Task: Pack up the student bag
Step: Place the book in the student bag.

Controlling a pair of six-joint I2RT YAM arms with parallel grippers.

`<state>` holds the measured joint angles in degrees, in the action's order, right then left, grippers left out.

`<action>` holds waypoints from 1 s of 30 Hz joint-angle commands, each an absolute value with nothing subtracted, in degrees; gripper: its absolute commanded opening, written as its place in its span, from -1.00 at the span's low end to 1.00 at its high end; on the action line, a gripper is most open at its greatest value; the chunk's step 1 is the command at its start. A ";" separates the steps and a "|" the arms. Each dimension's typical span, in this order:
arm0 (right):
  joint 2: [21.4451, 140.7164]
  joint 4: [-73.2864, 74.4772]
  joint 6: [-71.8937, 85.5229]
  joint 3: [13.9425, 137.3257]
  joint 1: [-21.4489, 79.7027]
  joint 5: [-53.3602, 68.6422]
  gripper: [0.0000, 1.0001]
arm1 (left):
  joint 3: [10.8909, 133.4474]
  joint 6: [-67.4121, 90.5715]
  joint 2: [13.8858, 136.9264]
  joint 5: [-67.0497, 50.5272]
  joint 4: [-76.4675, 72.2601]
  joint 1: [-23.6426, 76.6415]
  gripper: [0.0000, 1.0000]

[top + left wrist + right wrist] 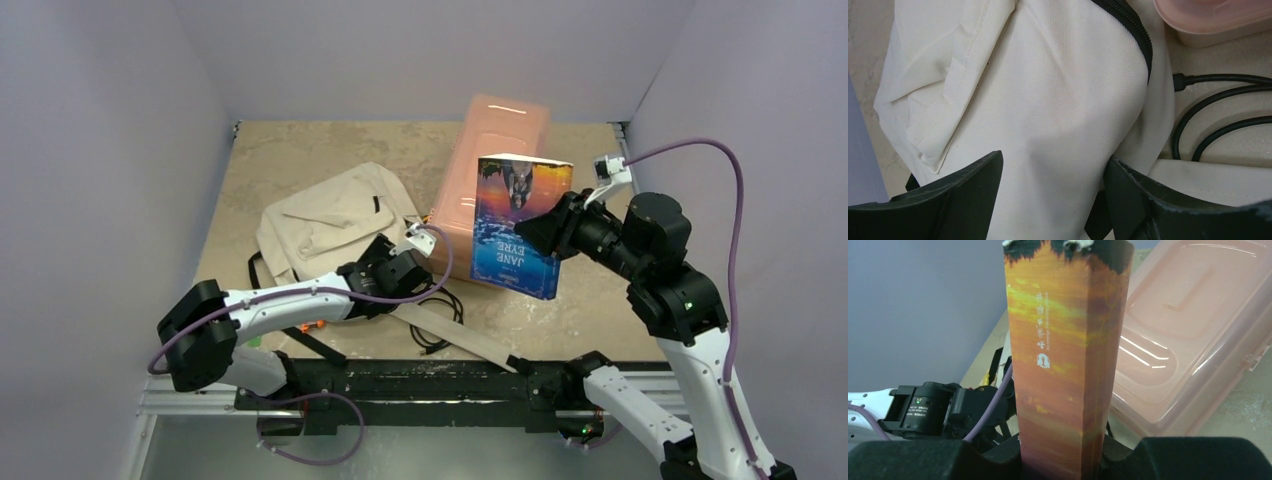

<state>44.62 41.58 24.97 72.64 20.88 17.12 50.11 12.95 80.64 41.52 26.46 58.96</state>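
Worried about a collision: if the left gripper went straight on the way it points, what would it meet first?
The left gripper would meet the student bag first: its cream fabric bulges between the open jaws, probably very close, though depth is unclear.

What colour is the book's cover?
The book cover fades from sunset orange to blue; clearest in the top view.

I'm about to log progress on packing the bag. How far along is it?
Done: nothing shows inside the bag yet; it lies flat. In hand: the right gripper holds the book aloft, and the left gripper straddles a fold of the bag's fabric, though whether it grips is unclear. Left: open the bag and put the book in.
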 commanded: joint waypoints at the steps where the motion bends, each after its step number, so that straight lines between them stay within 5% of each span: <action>1: 43.56 34.08 24.87 74.16 20.89 18.92 -1.00 | 49.94 11.81 76.64 42.97 24.47 58.75 0.35; 3: 43.82 33.71 24.58 73.99 20.83 19.40 -1.00 | 50.34 11.38 75.94 39.83 25.16 58.71 0.42; 6: 44.16 32.85 24.55 73.42 20.87 19.51 -1.00 | 50.58 14.69 76.42 30.28 25.97 58.72 0.82; 12: 44.34 30.68 26.15 71.87 20.90 22.15 -1.00 | 51.56 16.00 82.89 32.32 28.43 58.63 0.85; 15: 45.03 30.41 27.46 71.14 20.90 23.66 -1.00 | 53.78 16.39 83.53 34.35 30.79 58.33 0.56; 19: 45.73 29.36 31.37 69.69 20.88 26.00 -1.00 | 53.72 17.09 77.69 37.50 32.67 56.00 -0.19; 24: 47.19 24.31 41.13 65.84 20.96 31.80 -1.00 | 54.54 13.33 67.10 41.24 34.31 53.06 -0.81; 30: 50.14 16.76 57.77 60.45 33.55 26.66 -1.00 | 60.73 3.59 58.77 40.41 35.60 48.67 -1.00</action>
<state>49.47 31.40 43.42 60.95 24.25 27.83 55.11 10.70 62.43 37.89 34.79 50.81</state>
